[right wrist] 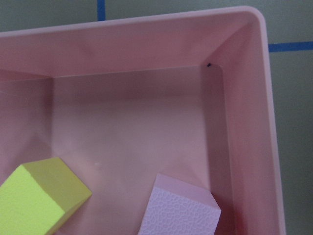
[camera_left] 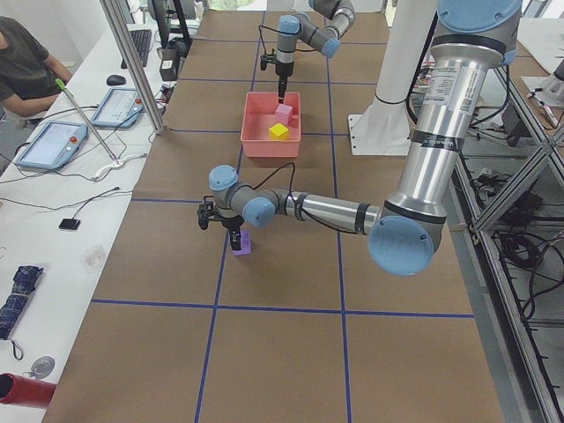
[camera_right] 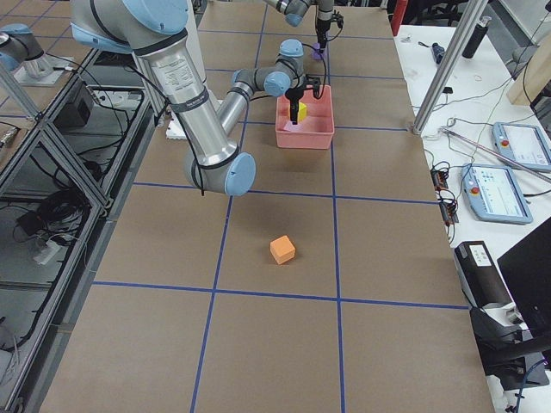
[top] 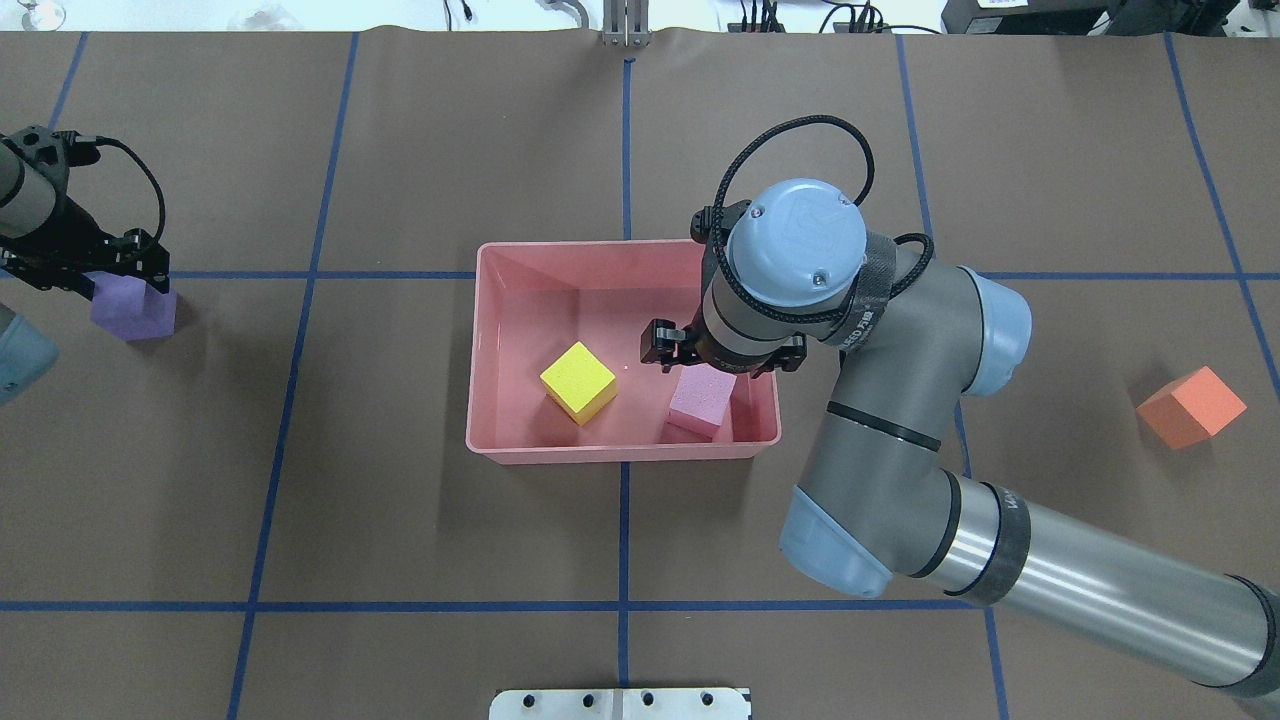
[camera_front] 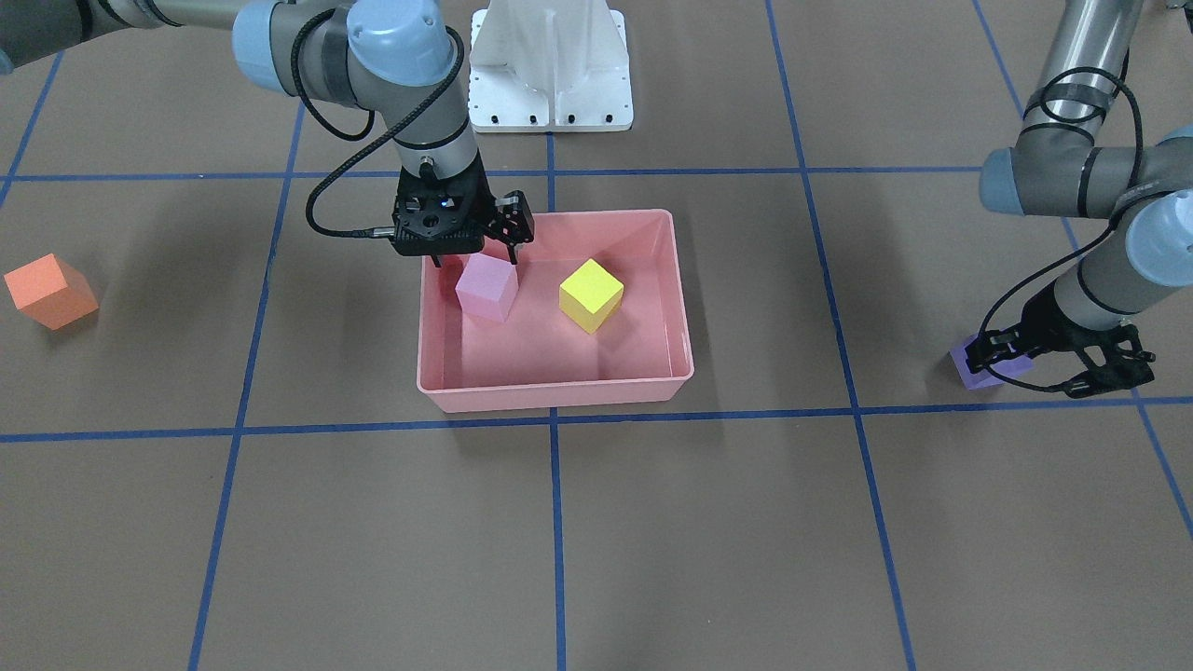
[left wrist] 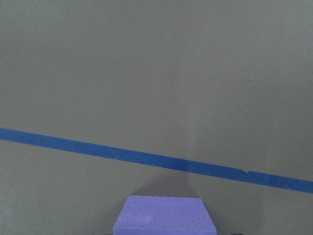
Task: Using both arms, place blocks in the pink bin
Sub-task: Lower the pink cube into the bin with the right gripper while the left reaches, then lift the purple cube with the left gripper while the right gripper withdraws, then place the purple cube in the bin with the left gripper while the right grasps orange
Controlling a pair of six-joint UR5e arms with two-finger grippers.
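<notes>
The pink bin [camera_front: 559, 396] stands at the table's middle. The yellow block [camera_front: 591, 294] and the light pink block [camera_front: 486, 287] lie inside it. My right gripper [camera_front: 473, 256] is open just above the light pink block [top: 700, 400], which also shows in the right wrist view [right wrist: 178, 210] beside the yellow block [right wrist: 39, 198]. My left gripper [camera_front: 1039, 368] is open, low over the purple block [camera_front: 974, 368] on the table. That block sits at the bottom centre of the left wrist view [left wrist: 165, 215]. The orange block [top: 1192, 406] lies alone on the table, far to my right.
The white metal pedestal [camera_front: 550, 65] stands behind the bin at the robot's base. Blue tape lines [camera_front: 555, 522] grid the brown table. Tablets and a seated person [camera_left: 26, 62] are on the operators' side.
</notes>
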